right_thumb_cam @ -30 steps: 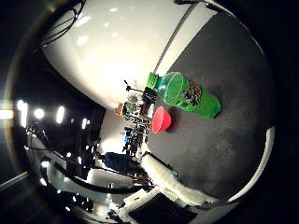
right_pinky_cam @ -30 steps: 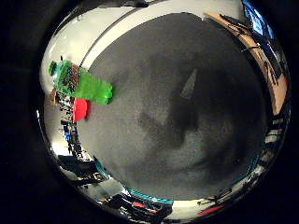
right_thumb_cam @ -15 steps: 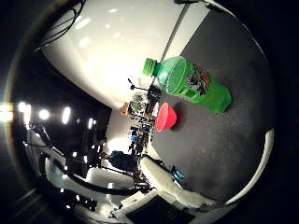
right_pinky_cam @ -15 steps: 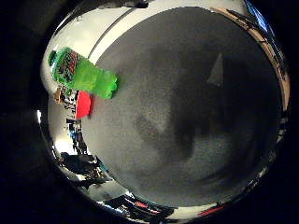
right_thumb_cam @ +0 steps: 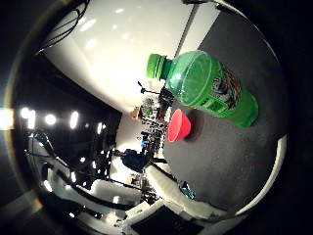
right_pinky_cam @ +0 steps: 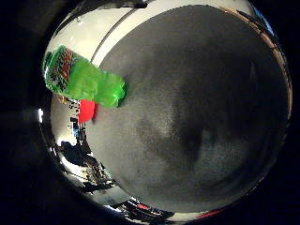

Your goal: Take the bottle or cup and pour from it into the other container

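Observation:
A green plastic bottle (right_thumb_cam: 210, 88) with a green cap stands upright on the dark grey tabletop (right_pinky_cam: 187, 117). It looms large in the thumb side view, so it is close to the palm. A red cup (right_thumb_cam: 177, 126) stands on the same tabletop just beyond the bottle. The bottle (right_pinky_cam: 82, 77) and the red cup (right_pinky_cam: 87, 110) also show in the little finger side view. Part of my hand shows at the bottom of the thumb side view.
A white wall (right_thumb_cam: 117, 54) rises behind the table. Beyond the table edge there is a dim room with ceiling lights (right_thumb_cam: 49, 119) and cluttered equipment (right_thumb_cam: 151, 122).
The bottle and cup have grown larger in both views over the last second, so the palm has come closer to them. Neither object has moved on the table.

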